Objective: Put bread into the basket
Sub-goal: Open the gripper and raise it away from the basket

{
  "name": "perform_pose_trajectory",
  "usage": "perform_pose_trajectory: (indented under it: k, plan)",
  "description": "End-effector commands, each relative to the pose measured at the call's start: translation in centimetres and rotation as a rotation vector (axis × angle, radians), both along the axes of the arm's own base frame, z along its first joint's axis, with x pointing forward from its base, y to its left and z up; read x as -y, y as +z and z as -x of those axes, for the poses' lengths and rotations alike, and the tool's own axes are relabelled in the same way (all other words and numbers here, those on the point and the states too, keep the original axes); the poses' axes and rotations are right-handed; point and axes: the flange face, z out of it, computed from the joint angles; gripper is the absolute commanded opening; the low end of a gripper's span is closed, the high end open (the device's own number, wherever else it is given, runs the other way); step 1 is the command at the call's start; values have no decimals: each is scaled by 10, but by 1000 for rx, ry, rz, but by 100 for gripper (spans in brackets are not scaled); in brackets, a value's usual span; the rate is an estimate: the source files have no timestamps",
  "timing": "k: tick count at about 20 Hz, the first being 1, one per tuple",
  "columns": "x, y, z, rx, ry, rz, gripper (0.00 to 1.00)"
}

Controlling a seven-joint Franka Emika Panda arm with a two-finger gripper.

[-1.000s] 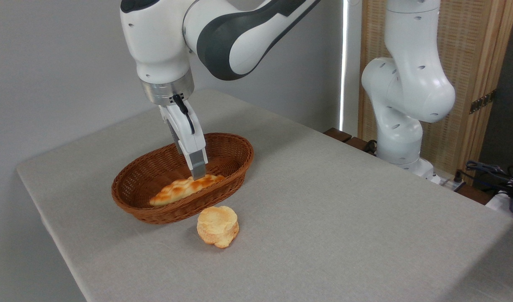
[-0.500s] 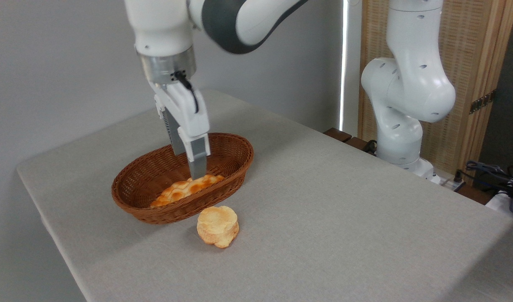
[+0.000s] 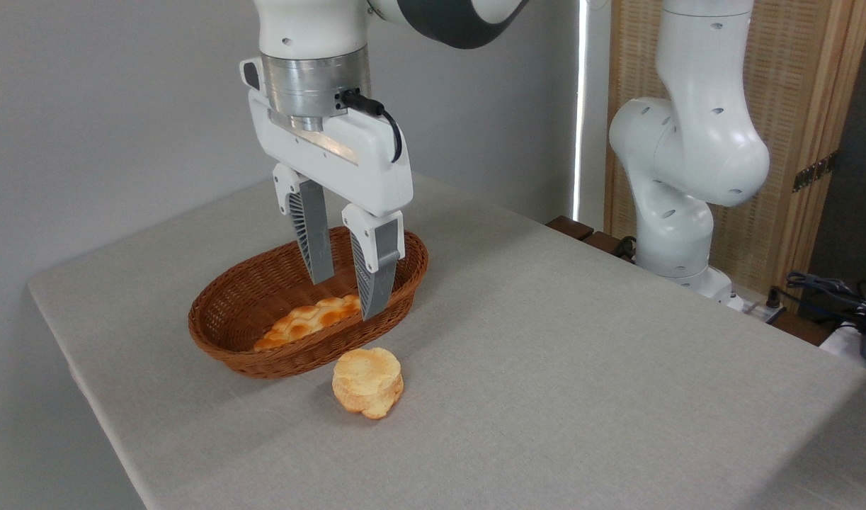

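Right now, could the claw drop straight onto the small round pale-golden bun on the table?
Probably not straight down: the open claw hangs over the reddish-brown wicker basket. The bun sits outside it, uncovered, so a short shift toward the camera should reach it.

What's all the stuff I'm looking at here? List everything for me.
braided loaf: one, golden-orange, lying inside the basket
basket: one, reddish-brown wicker, left part of the table
round bun: one, pale golden, on the table just in front of the basket
table: one, grey cloth-covered
wooden screen: one, light wood, back right
cables: several, dark, far right
robot arms: two, one white and grey, one white
gripper: one, fingers apart, empty, above the basket
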Motion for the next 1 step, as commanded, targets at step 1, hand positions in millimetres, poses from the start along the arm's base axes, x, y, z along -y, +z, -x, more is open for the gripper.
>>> perform_pose_trajectory:
  k: [1]
  plan:
    - [5, 4, -3, -6, 40, -8, 100]
